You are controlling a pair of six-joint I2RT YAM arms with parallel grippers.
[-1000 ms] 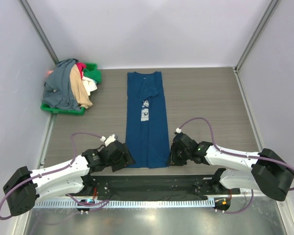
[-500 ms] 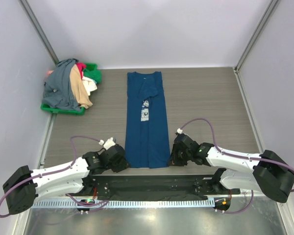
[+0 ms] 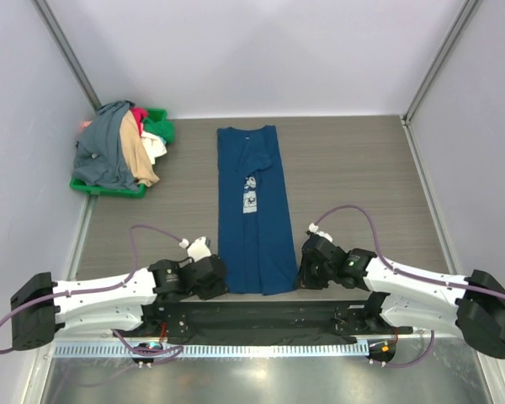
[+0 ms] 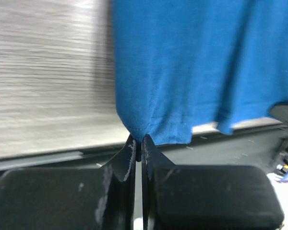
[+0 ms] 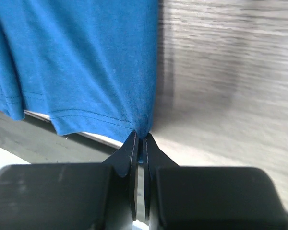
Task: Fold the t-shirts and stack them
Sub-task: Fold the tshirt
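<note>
There, pale walls (image 3: 261, 50) flank grey table (image 3: 345, 168) bearing t-shirt (image 3: 252, 227).

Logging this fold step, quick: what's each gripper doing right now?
The left gripper: shut on the blue t-shirt, at its hem corner.
The right gripper: shut on the same shirt's other hem corner.

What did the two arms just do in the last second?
The left gripper and right gripper drew back toward the near edge and pinched shut on the two hem corners of the navy t-shirt. The pile of shirts in the green tray stayed put.
</note>
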